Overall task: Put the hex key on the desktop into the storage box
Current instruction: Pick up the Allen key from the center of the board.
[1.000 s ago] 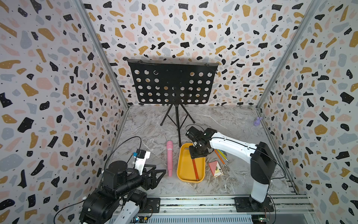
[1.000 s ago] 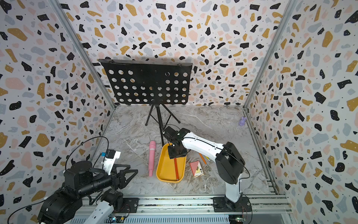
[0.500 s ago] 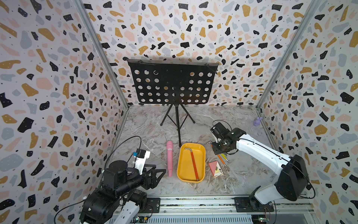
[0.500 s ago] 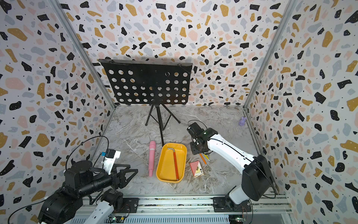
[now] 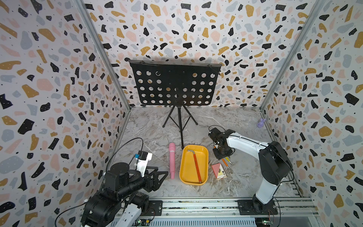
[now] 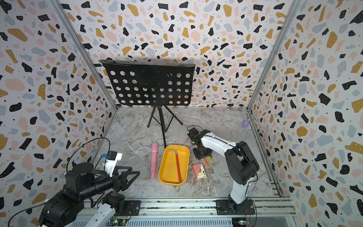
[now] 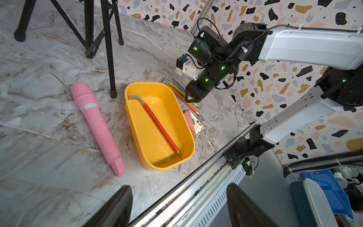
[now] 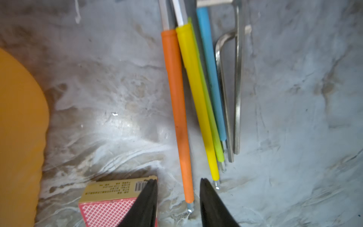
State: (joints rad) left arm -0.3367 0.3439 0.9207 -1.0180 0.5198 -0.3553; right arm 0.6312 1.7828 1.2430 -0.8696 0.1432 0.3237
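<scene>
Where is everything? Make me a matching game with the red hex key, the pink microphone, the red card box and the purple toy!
Things:
1. red hex key
2. pink microphone
3. red card box
4. purple toy

Places:
A. alone, far back at the edge of the desktop
B. inside the yellow storage box
C. beside the box, toward the left arm
D. beside the box, toward the right arm

Pairs: 1-B, 2-C, 3-D, 4-A.

I see the red-handled hex key [image 5: 196, 167] lying inside the yellow storage box [image 5: 187, 173] on the counter [image 5: 149, 125]; my right gripper [image 5: 223, 156] hangs over loose coloured tools [image 5: 225, 163] beside a red card box [image 5: 218, 171].
</scene>
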